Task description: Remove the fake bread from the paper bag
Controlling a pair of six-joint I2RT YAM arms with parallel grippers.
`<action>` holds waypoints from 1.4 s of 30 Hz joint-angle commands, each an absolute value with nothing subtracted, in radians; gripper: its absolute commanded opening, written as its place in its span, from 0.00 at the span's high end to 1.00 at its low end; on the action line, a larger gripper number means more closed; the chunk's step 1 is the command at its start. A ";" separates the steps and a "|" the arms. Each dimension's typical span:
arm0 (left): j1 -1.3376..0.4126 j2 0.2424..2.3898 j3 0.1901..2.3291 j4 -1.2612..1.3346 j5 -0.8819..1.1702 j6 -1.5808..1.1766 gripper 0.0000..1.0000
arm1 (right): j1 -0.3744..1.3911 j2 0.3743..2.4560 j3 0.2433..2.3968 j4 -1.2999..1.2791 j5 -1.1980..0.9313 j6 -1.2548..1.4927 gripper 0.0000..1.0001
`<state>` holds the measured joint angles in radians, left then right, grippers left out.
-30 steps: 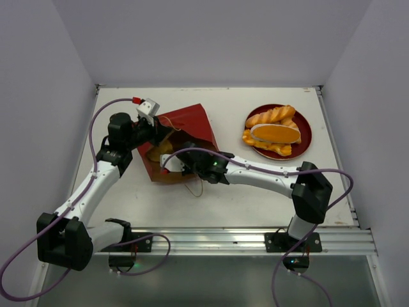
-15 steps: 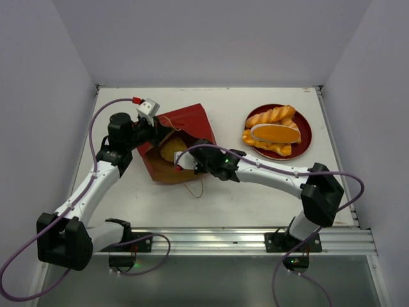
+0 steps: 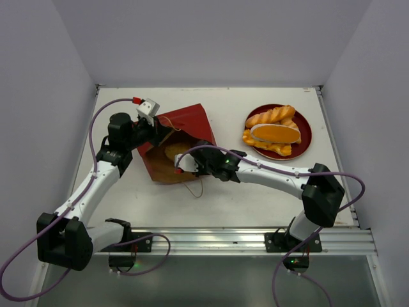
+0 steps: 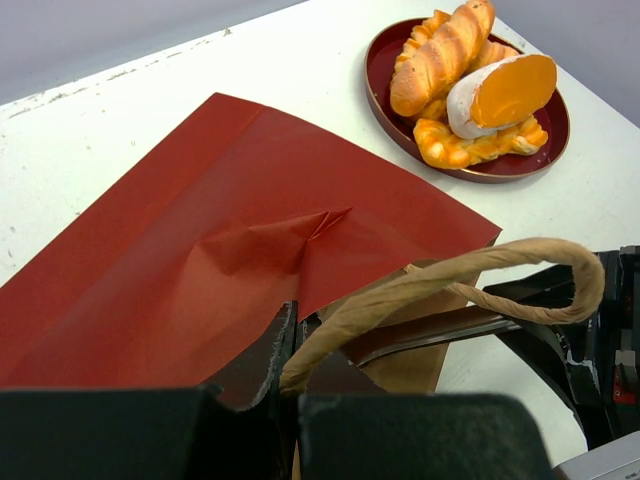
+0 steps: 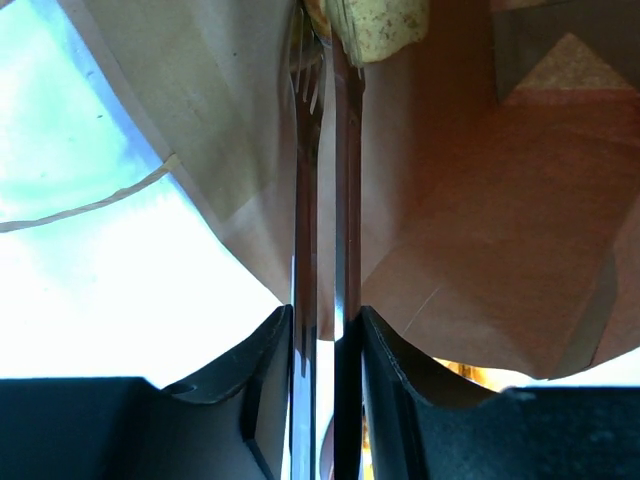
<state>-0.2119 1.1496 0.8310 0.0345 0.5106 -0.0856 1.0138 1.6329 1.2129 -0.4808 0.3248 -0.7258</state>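
my left gripper [image 4: 292, 350] pinches the bag handle [image 4: 450, 275] of the paper bag [image 4: 200, 250]. my right gripper [image 5: 327, 30] is opening near the bun [image 5: 390, 25] inside. other pastries [image 3: 271, 117] sit on the plate [image 3: 306, 129].

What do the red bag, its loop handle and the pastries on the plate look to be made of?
The red rectangular bag: matte paper, by its sharp creases and brown kraft inside. Its tan loop handle: twisted paper cord, by the spiral ridges. The glossy orange-golden pastries: probably moulded plastic, given their even shine.
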 commanded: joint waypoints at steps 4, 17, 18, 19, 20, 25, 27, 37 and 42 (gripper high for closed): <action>-0.216 1.137 0.825 0.043 0.502 -0.071 1.00 | 1.014 1.560 1.229 -0.512 0.282 -0.704 0.62; -0.216 1.137 0.825 0.043 0.503 -0.071 1.00 | 1.014 1.592 1.269 -0.541 0.256 -0.670 0.56; -0.216 1.135 0.825 0.043 0.503 -0.069 1.00 | 1.014 1.597 1.276 -0.541 0.258 -0.670 0.56; -0.216 1.137 0.825 0.043 0.503 -0.071 1.00 | 1.014 1.601 1.279 -0.540 0.259 -0.670 0.56; -0.216 1.135 0.825 0.043 0.503 -0.069 1.00 | 1.014 1.612 1.284 -0.540 0.262 -0.669 0.56; -0.216 1.135 0.825 0.043 0.503 -0.069 1.00 | 1.014 1.650 1.316 -0.537 0.291 -0.664 0.55; -0.216 1.134 0.825 0.043 0.502 -0.071 1.00 | 1.015 1.658 1.324 -0.537 0.304 -0.664 0.55; -0.216 1.131 0.825 0.043 0.506 -0.071 1.00 | 1.014 1.704 1.331 -0.538 0.356 -0.661 0.58; -0.216 1.129 0.827 0.043 0.506 -0.069 1.00 | 1.015 1.713 1.328 -0.538 0.377 -0.658 0.63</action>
<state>-0.2119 1.1496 0.8265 0.0338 0.5106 -0.0853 1.0142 1.7149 1.2884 -0.5468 0.3328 -0.6731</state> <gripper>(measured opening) 0.011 0.391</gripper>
